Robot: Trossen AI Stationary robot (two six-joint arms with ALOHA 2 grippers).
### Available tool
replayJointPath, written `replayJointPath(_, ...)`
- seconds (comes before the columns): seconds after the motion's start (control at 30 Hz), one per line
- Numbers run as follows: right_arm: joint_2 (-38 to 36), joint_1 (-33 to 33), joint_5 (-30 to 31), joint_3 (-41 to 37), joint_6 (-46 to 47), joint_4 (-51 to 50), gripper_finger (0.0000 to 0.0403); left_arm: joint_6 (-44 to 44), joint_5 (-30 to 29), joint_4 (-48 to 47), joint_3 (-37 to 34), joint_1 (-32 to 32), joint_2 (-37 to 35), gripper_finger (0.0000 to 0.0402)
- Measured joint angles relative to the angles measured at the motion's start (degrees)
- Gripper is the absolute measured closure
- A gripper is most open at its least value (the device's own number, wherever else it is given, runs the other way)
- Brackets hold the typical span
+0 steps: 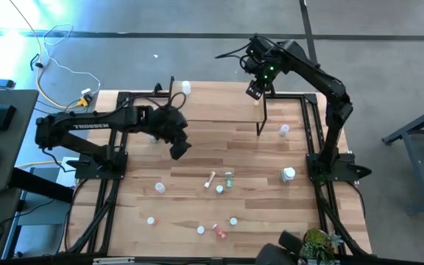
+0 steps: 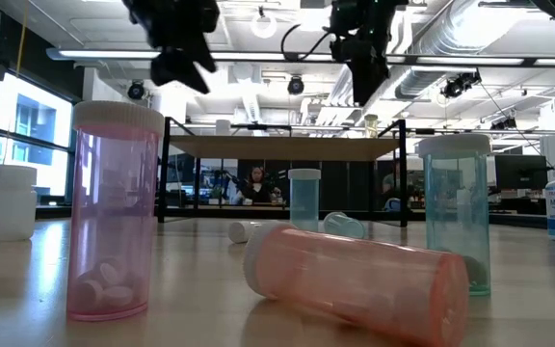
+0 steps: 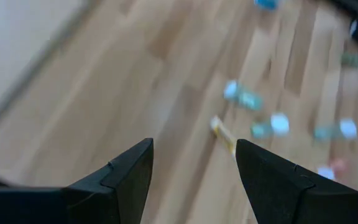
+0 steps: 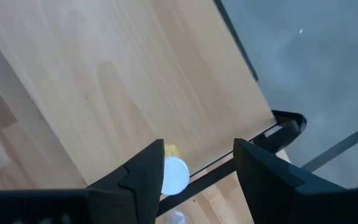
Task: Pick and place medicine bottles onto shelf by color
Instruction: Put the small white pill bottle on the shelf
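Nearest the low camera: a tipped-over pink-red translucent plastic bottle [image 2: 355, 281] lying on its side, an upright pink translucent bottle with white cap [image 2: 114, 212] just left of it, a teal one [image 2: 456, 214] to the right. All look light, rigid and slick; the lying one will likely roll, so pinch across the body below the cap.

Right gripper [image 4: 197, 168] hovers over the light-wood shelf on black legs [image 4: 123, 87] at the far side, fingers spread, holding nothing; a small yellowish white-capped vial [image 4: 173, 171] stands on the shelf's right end, just below the fingers.

Left gripper [image 3: 194, 168] is raised left of centre, fingers apart, empty; the loose bottles [image 1: 219, 184] lie well apart from it, nearer the front.
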Motion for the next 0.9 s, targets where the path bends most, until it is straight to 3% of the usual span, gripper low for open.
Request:
replayJointPath(0.37,0.0,-2.2,0.0,3.5,-0.5,-0.4,0.0219,-3.7,-3.8,-16.7,0.0,-13.8,-1.4,0.0184)
replayJointPath(0.9,0.0,-4.1,0.0,4.1,-1.5,-2.5,0.0219,-23.6,-13.1,-18.7,-8.8,-32.3,-4.6,0.0184)
